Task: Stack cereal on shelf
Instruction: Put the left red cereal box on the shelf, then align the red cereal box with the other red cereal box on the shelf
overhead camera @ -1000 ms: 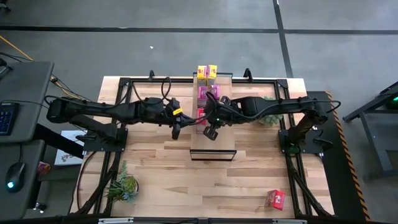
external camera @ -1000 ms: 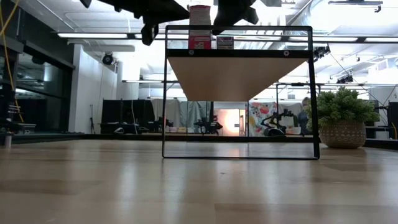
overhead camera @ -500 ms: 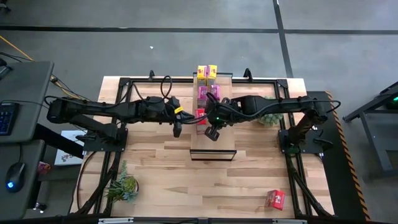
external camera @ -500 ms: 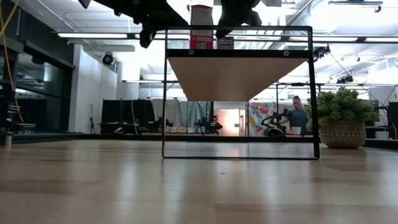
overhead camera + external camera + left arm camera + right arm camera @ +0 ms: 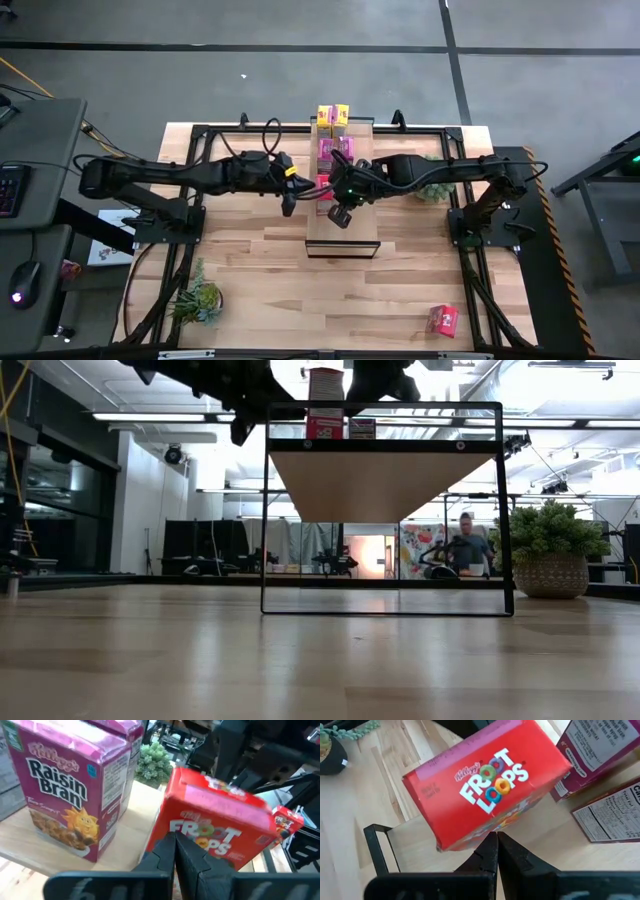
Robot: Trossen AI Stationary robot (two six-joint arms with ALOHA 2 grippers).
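Red Froot Loops box (image 5: 487, 795) tilted on shelf (image 5: 355, 235).

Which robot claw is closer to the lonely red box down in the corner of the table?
The right gripper. It sits over the shelf, up and across the table from that red box. The left gripper hangs just off the shelf's other side, farther away.

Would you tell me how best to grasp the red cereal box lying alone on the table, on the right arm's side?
Probably from straight above, closing across two opposite side faces of the red box. It sits alone on the table, free all round, turned slightly askew to its edge, so the wrist should rotate to match.
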